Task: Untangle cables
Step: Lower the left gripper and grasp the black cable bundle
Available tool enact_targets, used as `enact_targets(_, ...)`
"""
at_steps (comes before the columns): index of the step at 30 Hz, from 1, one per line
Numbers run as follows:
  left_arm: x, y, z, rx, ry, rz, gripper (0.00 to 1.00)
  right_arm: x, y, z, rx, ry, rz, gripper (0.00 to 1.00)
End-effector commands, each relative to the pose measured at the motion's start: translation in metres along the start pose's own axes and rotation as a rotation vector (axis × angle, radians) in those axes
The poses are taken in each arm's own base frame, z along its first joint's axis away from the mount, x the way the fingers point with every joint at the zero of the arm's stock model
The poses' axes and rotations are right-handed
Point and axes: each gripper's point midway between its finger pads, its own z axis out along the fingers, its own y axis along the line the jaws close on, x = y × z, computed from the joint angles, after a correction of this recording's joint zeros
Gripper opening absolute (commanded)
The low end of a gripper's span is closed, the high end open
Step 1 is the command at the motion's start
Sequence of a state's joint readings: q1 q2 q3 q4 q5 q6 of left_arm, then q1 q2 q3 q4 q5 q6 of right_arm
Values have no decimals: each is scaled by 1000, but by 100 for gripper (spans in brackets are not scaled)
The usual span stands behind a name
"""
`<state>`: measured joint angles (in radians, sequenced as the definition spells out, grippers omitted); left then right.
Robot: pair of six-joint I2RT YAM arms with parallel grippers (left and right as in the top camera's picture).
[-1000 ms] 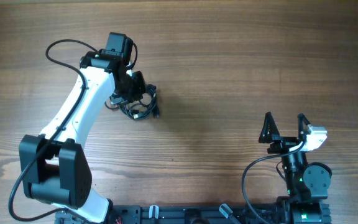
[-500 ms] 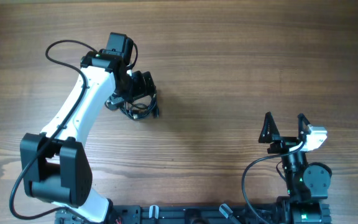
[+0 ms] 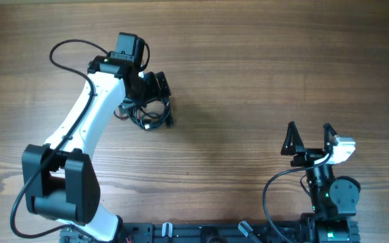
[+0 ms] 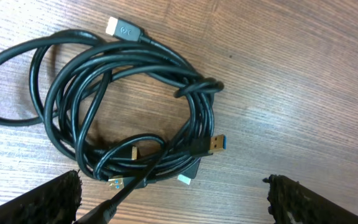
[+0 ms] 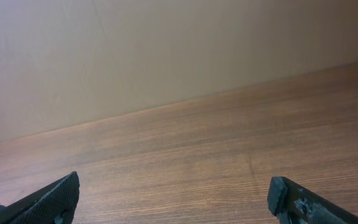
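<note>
The cables point(image 4: 199, 118) are thin black cords wound into one tangled coil flat on the wooden table, with a loose loop out to the left. A white-tipped plug point(image 4: 120, 27) sticks out at the top, a blue-cored USB plug point(image 4: 216, 144) at the right, and a gold plug point(image 4: 118, 182) at the bottom. My left gripper point(image 4: 173, 202) hovers over the coil's near edge, open wide and holding nothing; one strand runs down between its fingers. From overhead, the cables point(image 3: 145, 116) lie just below the left gripper point(image 3: 158, 88). My right gripper point(image 3: 309, 128) is open and far off.
Bare wood grain surrounds the coil on all sides. The right wrist view shows only table and a plain beige wall point(image 5: 166, 56) behind it, with the right gripper point(image 5: 176, 202) open over bare wood. The arm bases stand along the near table edge point(image 3: 201, 233).
My left gripper has gone from shut to wide open, letting go of the cables, and shifted slightly away from them. The right arm has not moved.
</note>
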<state>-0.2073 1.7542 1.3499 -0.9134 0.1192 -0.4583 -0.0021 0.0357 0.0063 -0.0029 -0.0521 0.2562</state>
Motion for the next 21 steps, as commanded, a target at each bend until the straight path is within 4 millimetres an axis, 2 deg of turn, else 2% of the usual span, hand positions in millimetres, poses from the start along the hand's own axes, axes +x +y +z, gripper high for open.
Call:
enact_targets(1,5,9,19,-28,1,3,100,2,4,0,-19,8,-17,99)
enact_targets(9,12,31,48,-86,-40,-1,96,2,4,0,-19,8,-18,100)
enact_targets(13,17,49,55,-156,-62,-72,96,2,4,0,-19,8,-17,100)
enact_targets(21,14,49,56,-154,-76,-70,100,2,4,0,-19,9,-18,100)
